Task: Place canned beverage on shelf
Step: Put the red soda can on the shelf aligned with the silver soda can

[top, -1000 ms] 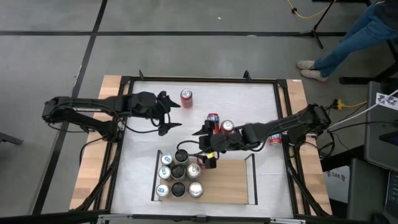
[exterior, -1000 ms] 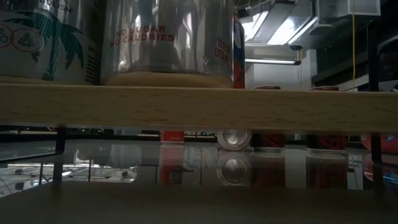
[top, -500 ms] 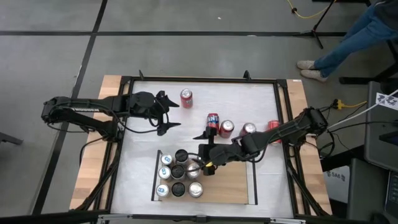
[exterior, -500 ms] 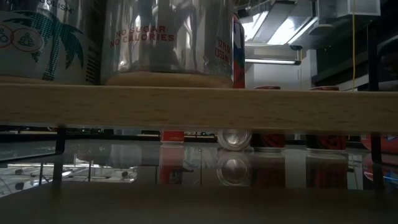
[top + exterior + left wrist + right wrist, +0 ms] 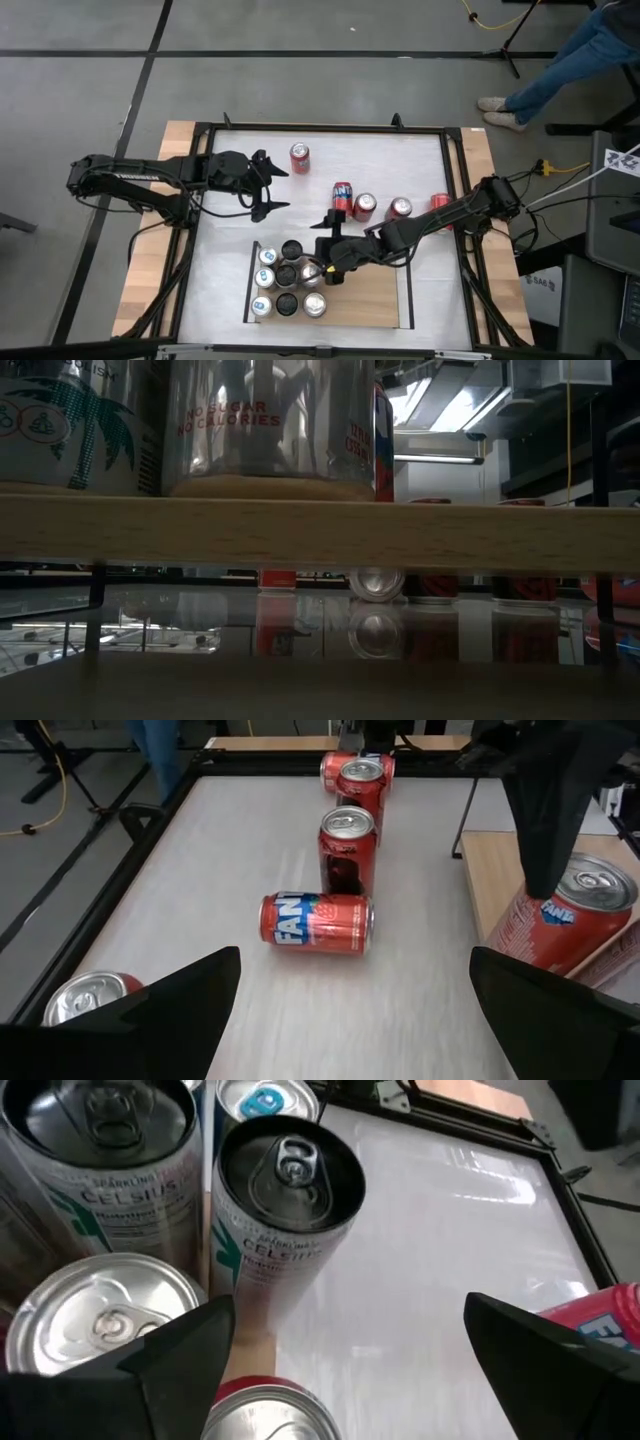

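The light-wood shelf (image 5: 370,295) lies near the table's front edge, with several cans (image 5: 285,285) standing on its left part. My right gripper (image 5: 325,265) reaches in from the right to that group and is open near a red Fanta can (image 5: 565,925). The can's top shows low in the right wrist view (image 5: 255,1415). My left gripper (image 5: 275,182) hangs open and empty over the table's far left, beside an upright red can (image 5: 300,157). The low view shows the shelf's edge (image 5: 320,530) with cans on top. My right gripper holds nothing. It comes slanting from above and from the table's right. The can stands upright on the shelf beside the black Celsius can (image 5: 285,1200).
One red can lies on its side (image 5: 315,923) mid-table, and two red cans (image 5: 365,207) (image 5: 400,208) (image 5: 441,203) stand in a row to its right, with a third on its side beyond them. The shelf's right half is bare wood. A person's legs (image 5: 570,60) show beyond the table's far right corner.
My right gripper has come down a little over the shelf, by the standing cans. Its arm has swung off the red cans at the right, which now show.
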Available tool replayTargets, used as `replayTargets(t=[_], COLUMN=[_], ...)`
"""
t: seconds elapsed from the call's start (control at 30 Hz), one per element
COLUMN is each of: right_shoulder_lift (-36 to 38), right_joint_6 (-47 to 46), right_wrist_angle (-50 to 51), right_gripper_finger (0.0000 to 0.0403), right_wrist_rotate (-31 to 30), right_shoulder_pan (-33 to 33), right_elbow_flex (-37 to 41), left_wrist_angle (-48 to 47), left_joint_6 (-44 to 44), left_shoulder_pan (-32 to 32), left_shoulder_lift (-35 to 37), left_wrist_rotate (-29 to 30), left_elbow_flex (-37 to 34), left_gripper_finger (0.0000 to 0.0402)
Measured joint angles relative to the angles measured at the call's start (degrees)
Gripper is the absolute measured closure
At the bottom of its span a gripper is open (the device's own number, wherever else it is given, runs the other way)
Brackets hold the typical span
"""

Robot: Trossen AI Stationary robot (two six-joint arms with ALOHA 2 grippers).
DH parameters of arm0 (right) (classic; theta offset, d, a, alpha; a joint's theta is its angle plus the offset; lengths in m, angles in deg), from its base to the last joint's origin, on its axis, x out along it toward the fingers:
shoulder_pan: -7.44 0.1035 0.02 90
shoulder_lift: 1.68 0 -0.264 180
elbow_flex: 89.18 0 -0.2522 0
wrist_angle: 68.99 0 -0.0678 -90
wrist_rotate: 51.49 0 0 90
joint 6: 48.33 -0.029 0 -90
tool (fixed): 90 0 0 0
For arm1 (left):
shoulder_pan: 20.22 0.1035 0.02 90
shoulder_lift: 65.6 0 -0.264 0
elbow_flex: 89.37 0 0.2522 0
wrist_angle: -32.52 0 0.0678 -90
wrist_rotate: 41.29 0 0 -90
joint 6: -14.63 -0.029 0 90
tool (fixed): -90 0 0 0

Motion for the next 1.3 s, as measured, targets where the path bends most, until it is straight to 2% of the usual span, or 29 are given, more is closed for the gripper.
replayTargets(t=[0.93, 1.3], right_shoulder_lift=[-0.6, -0.5], right_joint_6=[0.0, 0.1], right_wrist_angle=[0.5, 0.6], right_gripper_finger=[0.0020, 0.0020], right_wrist_rotate=[7.8, 6.8], right_shoulder_pan=[0.0, 0.0], right_elbow_flex=[0.0, 0.0], left_wrist_angle=[-0.1, -0.1], left_joint_6=[0.0, 0.0], left_shoulder_pan=[0.0, 0.0], left_shoulder_lift=[0.0, 0.0], left_wrist_rotate=[0.0, 0.0], left_elbow_flex=[0.0, 0.0], left_gripper_finger=[0.0014, 0.0014])
